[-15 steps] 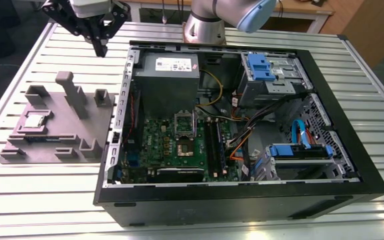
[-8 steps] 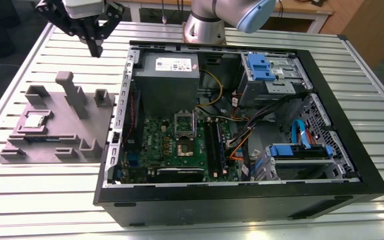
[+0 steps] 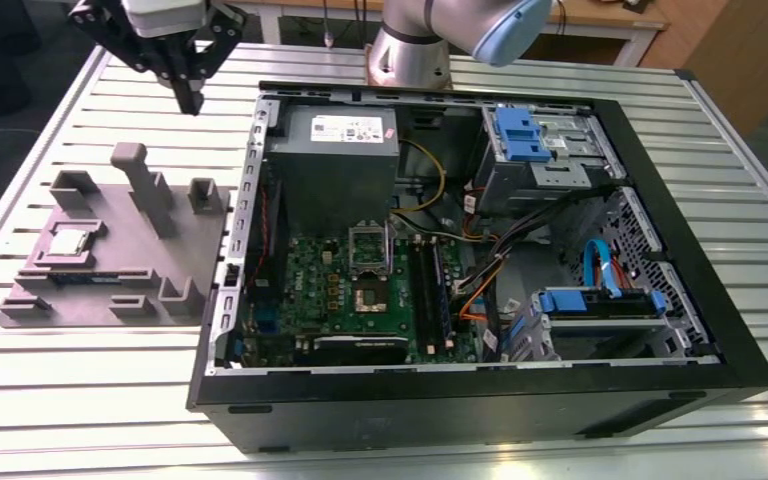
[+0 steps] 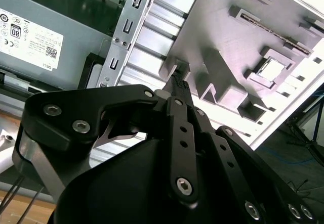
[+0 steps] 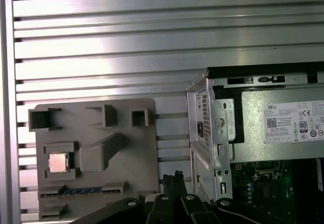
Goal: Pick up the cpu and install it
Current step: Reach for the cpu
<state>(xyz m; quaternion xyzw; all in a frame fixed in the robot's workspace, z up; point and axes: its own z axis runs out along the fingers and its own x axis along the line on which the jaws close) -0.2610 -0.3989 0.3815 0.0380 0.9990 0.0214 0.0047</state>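
Note:
The cpu [image 3: 71, 240] is a small silver square lying in a recess of the grey tray [image 3: 157, 255] on the exterior view's left. Both wrist views show the cpu [image 4: 271, 70] [image 5: 58, 162] in its recess. My gripper [image 3: 192, 98] hangs high above the table, behind the tray and beside the case's rear corner, well away from the cpu. Its black fingers [image 4: 178, 85] are pressed together with nothing between them, and my gripper [image 5: 172, 179] looks the same in the first wrist view. The motherboard socket [image 3: 368, 291] sits inside the open computer case [image 3: 704, 330].
The grey power-supply box [image 3: 337, 140] fills the case's rear corner next to the gripper. Blue drive brackets [image 3: 531, 135] and cables occupy the case on the exterior view's right. The tray has upright posts [image 3: 137, 170] and a memory stick [image 5: 81, 190]. The slatted metal table [image 3: 91, 400] surrounds everything.

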